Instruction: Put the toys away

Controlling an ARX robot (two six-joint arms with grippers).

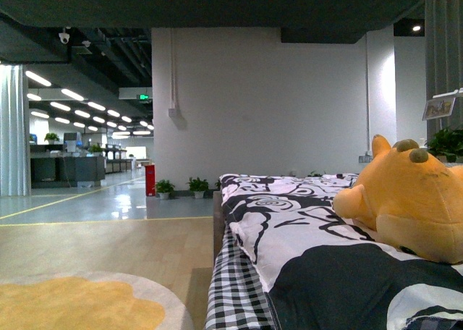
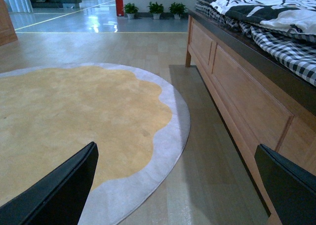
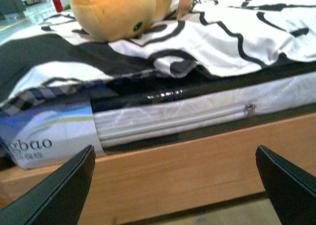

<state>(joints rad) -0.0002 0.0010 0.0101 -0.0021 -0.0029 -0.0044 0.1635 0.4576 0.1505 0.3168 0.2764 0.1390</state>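
One plush toy (image 1: 414, 200), soft and orange-yellow with small olive-brown ears, lies on the bed (image 2: 232, 82), on top of a black-and-white patterned quilt (image 1: 289, 221), at the right of the front view. Under the quilt, a black-and-white checked sheet (image 1: 231, 297) hangs over the edge of the bed. The right gripper (image 3: 173, 190) is low beside the bed's wooden side. Its two dark fingers (image 3: 57, 190) are spread wide with nothing between them. The toy sits higher up on the quilt, well apart from those fingers. The left gripper (image 2: 173, 195) is also wide open and empty. It is held above the floor between a round yellow rug (image 2: 64, 121) with a grey border and the bed's wooden side. Potted plants (image 2: 155, 8) stand by the far white wall.
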